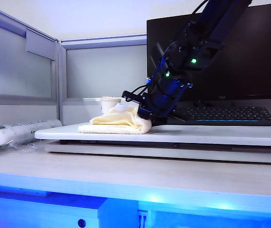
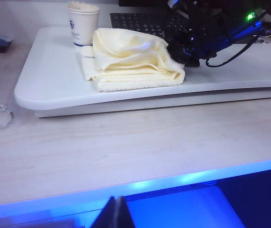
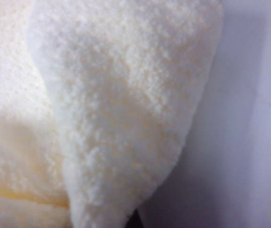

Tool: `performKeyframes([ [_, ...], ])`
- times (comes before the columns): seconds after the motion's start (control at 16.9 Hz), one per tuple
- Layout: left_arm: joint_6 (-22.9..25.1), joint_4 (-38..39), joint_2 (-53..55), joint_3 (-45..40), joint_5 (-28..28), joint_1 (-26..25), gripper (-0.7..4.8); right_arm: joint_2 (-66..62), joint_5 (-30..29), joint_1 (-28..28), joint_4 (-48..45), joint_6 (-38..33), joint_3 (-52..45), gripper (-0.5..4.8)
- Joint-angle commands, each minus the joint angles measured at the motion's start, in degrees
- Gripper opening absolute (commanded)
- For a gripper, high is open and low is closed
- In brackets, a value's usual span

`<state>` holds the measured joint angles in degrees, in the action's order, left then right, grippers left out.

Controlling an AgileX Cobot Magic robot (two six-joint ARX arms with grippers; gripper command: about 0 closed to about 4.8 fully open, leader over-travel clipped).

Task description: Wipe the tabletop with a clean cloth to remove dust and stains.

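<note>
The cream-yellow cloth (image 1: 118, 121) lies bunched in thick folds on the left part of the white tabletop (image 1: 211, 134). My right gripper (image 1: 147, 116) reaches down across the middle to the cloth's right end, its tips buried in the folds and shut on the fabric. From the left wrist, the cloth (image 2: 130, 59) sits on the tabletop (image 2: 50, 80) with the right gripper (image 2: 185, 54) against its side. In the right wrist view the cloth (image 3: 121, 104) fills most of the frame, beside bare tabletop (image 3: 254, 118). My left gripper (image 2: 117, 213) hangs shut and empty.
A white paper cup (image 1: 109, 103) stands just behind the cloth. A black keyboard (image 1: 225, 115) lies at the back right of the slab, under a dark monitor (image 1: 258, 57). A white and green tube (image 1: 12, 133) rests on the wood-grain desk (image 1: 126, 171) at the left.
</note>
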<state>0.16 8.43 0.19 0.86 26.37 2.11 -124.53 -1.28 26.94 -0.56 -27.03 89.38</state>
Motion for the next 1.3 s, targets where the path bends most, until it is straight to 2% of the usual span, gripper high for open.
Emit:
performKeyframes([
  [0.06,-0.2,1.4,0.0,0.1,0.7,0.0,-0.06,-0.9,-1.5,0.2,5.0,0.0,-0.7,-0.06],
  [0.12,-0.2,1.4,0.0,0.1,0.7,0.0,-0.06,-0.8,-1.7,0.1,5.1,0.0,-0.7,-0.02],
  [0.24,-0.2,1.3,0.0,0.1,0.7,0.0,-0.06,-0.7,-5.4,0.1,5.0,0.0,-0.6,0.98],
  [0.3,-0.2,1.3,0.0,0.1,0.7,0.0,-0.06,-0.7,-7.5,0.2,5.0,0.0,-0.6,1.87],
  [0.41,-0.2,1.3,0.0,0.1,0.7,0.0,-0.06,-0.2,-8.1,0.1,5.5,0.0,-0.6,3.23],
  [0.47,-0.2,1.4,0.0,0.1,0.7,0.0,-0.06,0.3,-8.1,0.1,5.5,0.0,-0.6,3.86],
  [0.53,-0.2,1.4,0.0,0.1,0.7,0.0,-0.06,0.9,-8.1,0.1,5.6,0.0,-0.6,4.22],
  [0.59,-0.2,1.4,0.0,0.0,0.7,0.0,-0.06,2.1,-8.0,0.1,5.6,0.2,-0.6,4.42],
  [0.83,-0.2,1.4,0.0,0.0,0.7,0.0,-0.06,7.5,-7.8,-0.2,6.6,0.8,-0.6,4.41],
  [1.3,-0.2,1.3,0.0,0.1,0.7,0.0,-0.06,23.2,-3.3,-1.3,14.3,10.7,-0.8,4.40],
])
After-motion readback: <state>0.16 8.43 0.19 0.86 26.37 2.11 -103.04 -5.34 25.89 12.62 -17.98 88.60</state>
